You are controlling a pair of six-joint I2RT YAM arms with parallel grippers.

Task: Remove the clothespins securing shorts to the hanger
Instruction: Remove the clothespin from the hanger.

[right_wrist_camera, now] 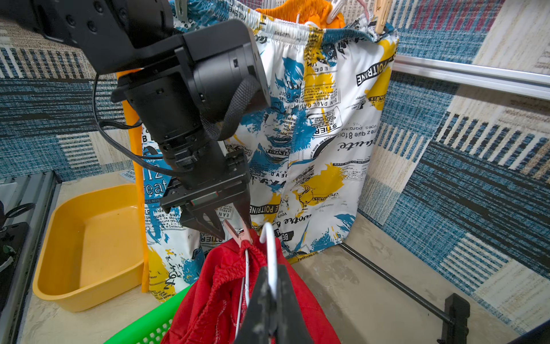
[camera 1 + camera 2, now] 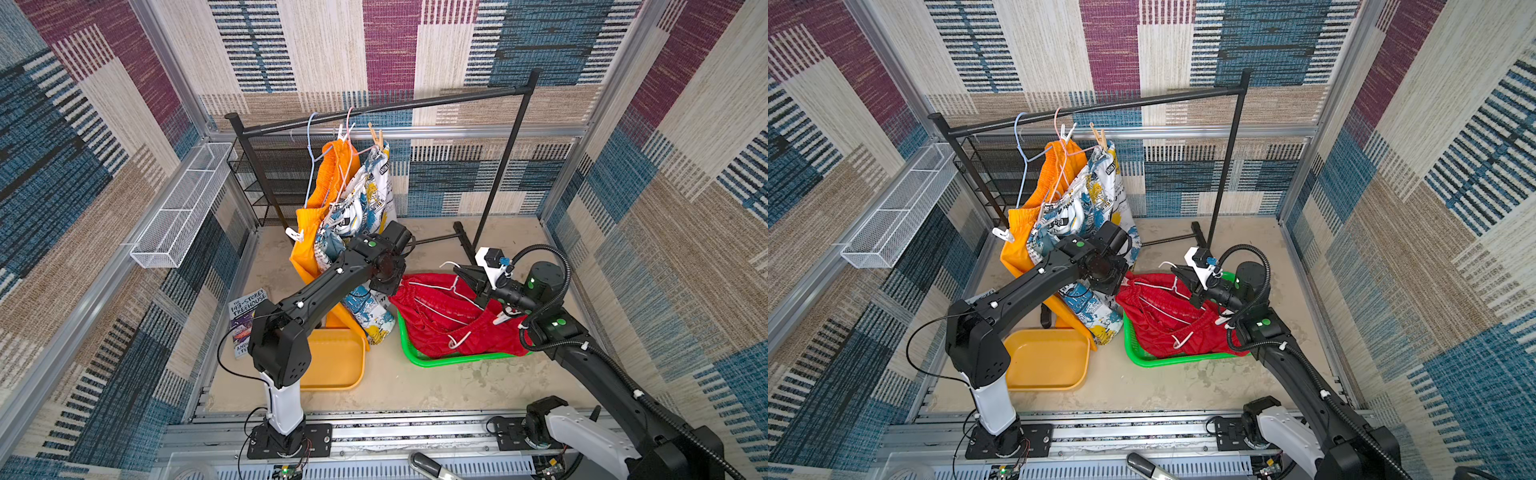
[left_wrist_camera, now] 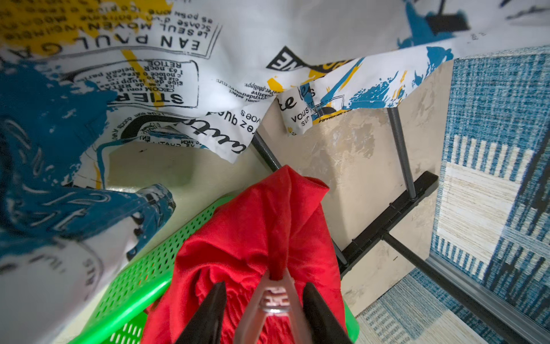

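**Pink clothespin (image 3: 275,300) straddled on red shorts (image 2: 440,320)**

It bites the waistband between the jaws of the left gripper (image 1: 233,229); whether they pinch it, I cannot tell. Right gripper (image 1: 271,277) is clenched on the white hanger (image 1: 269,247). Three pairs: the red heaped in the green basket (image 2: 457,359), orange shorts (image 2: 328,174) and printed shorts (image 2: 374,187) hanging far left. Yellow tub (image 2: 332,361) sits near left.

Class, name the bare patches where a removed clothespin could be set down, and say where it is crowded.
Free: the floor bordered by the yellow tray, green basket and front rail; the tray's bare inside. Crowded: above the red shorts, where the left gripper and right gripper meet beside the printed shorts.
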